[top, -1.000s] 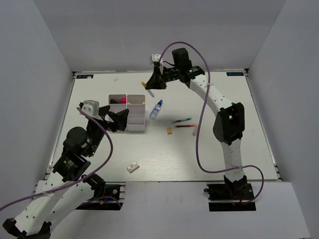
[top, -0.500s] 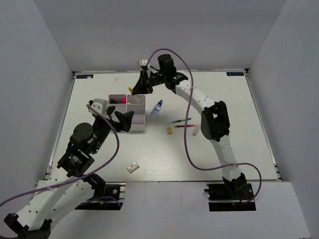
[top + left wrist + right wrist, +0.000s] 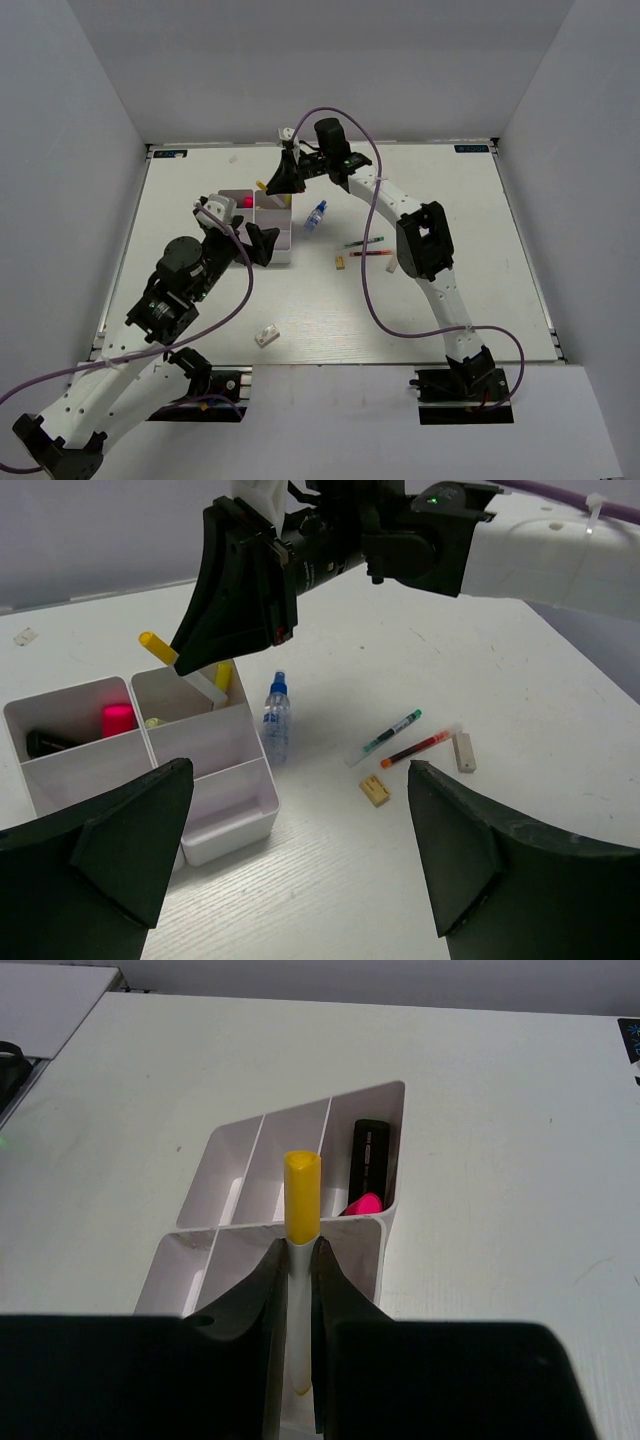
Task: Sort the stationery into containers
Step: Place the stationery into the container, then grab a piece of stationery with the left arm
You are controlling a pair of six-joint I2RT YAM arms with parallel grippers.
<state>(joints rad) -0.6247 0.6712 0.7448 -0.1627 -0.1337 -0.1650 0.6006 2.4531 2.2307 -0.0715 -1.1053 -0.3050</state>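
The white six-cell box (image 3: 272, 255) sits left of centre; it also shows in the left wrist view (image 3: 235, 825) and the right wrist view (image 3: 300, 1110). My right gripper (image 3: 283, 180) (image 3: 298, 1260) is shut on a white marker with yellow ends (image 3: 302, 1195) (image 3: 155, 645), held tilted over the box's back right cell. My left gripper (image 3: 255, 243) (image 3: 300, 850) is open and empty, just in front of the box. A green pen (image 3: 365, 242), a red pen (image 3: 370, 253), a white stick (image 3: 391, 264) and a tiny yellow piece (image 3: 340, 263) lie right of the box. A small white block (image 3: 266, 336) lies near the front.
A small blue-capped spray bottle (image 3: 315, 217) (image 3: 276, 720) lies just right of the box. The back left cell holds a pink marker (image 3: 118, 720) (image 3: 365, 1204) and a black item (image 3: 45, 742) (image 3: 368, 1165). Grey walls enclose the table.
My right gripper has carried the yellow-ended marker left and down, from behind the box to over its back right cell. My left arm has moved right and down.
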